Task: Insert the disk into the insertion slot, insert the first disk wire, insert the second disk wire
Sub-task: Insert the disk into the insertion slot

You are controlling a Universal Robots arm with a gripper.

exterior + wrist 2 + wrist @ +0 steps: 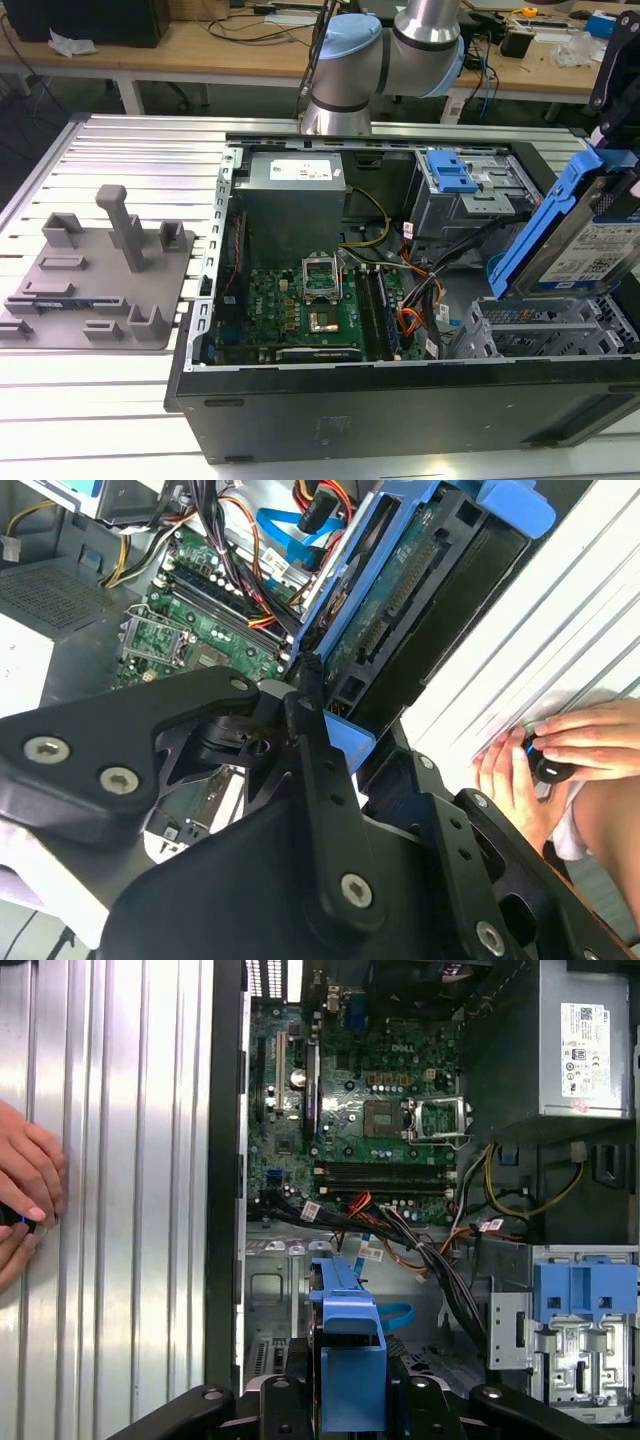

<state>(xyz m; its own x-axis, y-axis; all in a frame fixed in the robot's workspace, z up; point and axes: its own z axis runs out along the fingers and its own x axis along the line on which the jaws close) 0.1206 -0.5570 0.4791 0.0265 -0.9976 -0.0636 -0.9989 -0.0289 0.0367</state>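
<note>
Arm: The robot arm (390, 45) comes in at 12 o'clock in the exterior view, behind the open computer case (400, 400).
Fingers: The gripper (352, 1400) has its black fingers (318, 770) pinching the disk, one on each side of its blue frame.
Disk: The disk (590, 235) is at 3 o'clock in the exterior view. It is up in the air and tilted, and its white label shows.
Slot: The insertion slot (540, 330) is the grey box full of little holes at 4 o'clock, right under the disk. The disk is not in it yet. The disk's low end is very close to the slot's top edge, but it is hard to tell if they touch.
Blue wire: The first disk wire (397, 1313) makes a loop inside the case, just beside the disk's blue frame.
Latch: A blue latch (450, 170) sits on a taller grey bay at 1 o'clock.
Green board: The green board (310, 300) lies flat in the case, at 9 o'clock from the disk.
Orange wire: An orange wire (410, 322) lies between the green board and the slot.
Stand: A grey stand (100, 270) sits on the desk (120, 400) at 9 o'clock, outside the case.
Hands: A person's hands (560, 755) rest on the desk outside the case and hold a small dark thing.
</note>
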